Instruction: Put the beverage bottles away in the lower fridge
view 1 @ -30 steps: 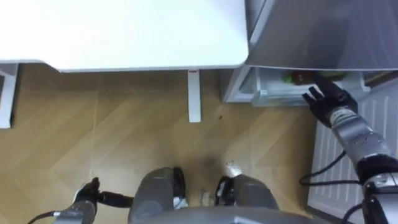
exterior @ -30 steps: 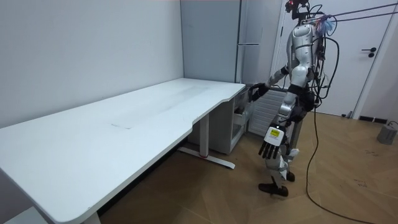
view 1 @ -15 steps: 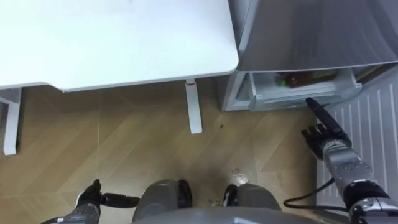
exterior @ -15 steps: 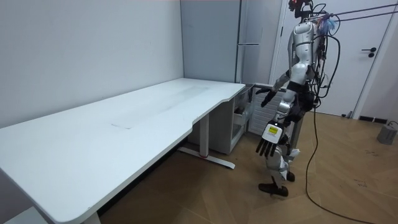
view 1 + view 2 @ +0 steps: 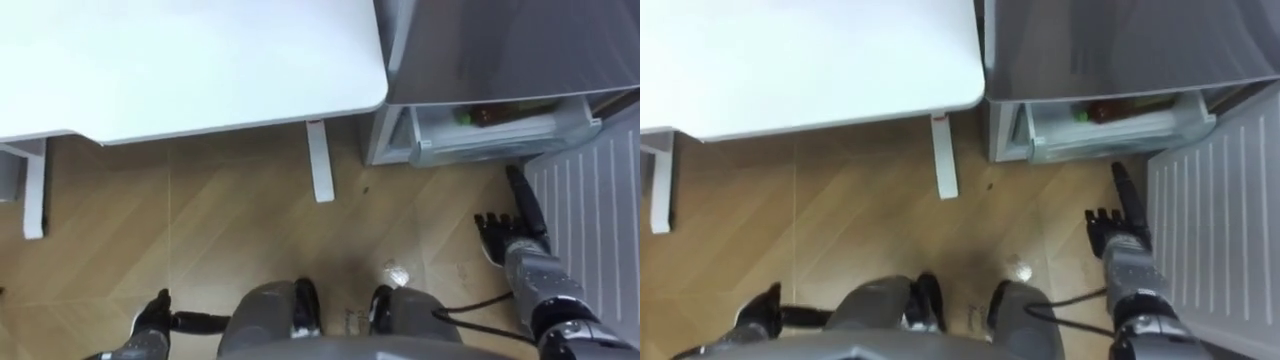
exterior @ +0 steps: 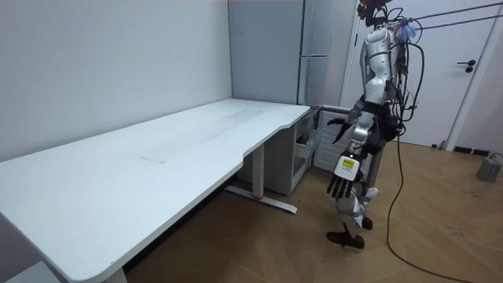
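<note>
Status: drinks (image 5: 487,115) are in. I see a brown bottle and something green lying in the lower drawer (image 5: 500,140) of the fridge (image 5: 480,50), at its back edge under the fridge body.

Right hand (image 5: 512,238) is empty, fingers straight and spread. One finger points at the drawer front, and the hand is near it but not touching. It hangs over the floor between the drawer and the open door (image 5: 590,220).

Left hand (image 6: 339,187) hangs low by my side, fingers straight and relaxed, holding nothing.

I'm standing in front of the fridge, with the table (image 5: 180,60) to my left.

My read: placing is done for what I can see, and nothing is in either hand. The drawer is pulled out and the door swung wide, so what's left is pushing the drawer in and shutting the door. The right hand is best placed for the drawer push, flat against the front. I can't tell how many drinks are in there, as the fridge body hides most of the drawer.
</note>
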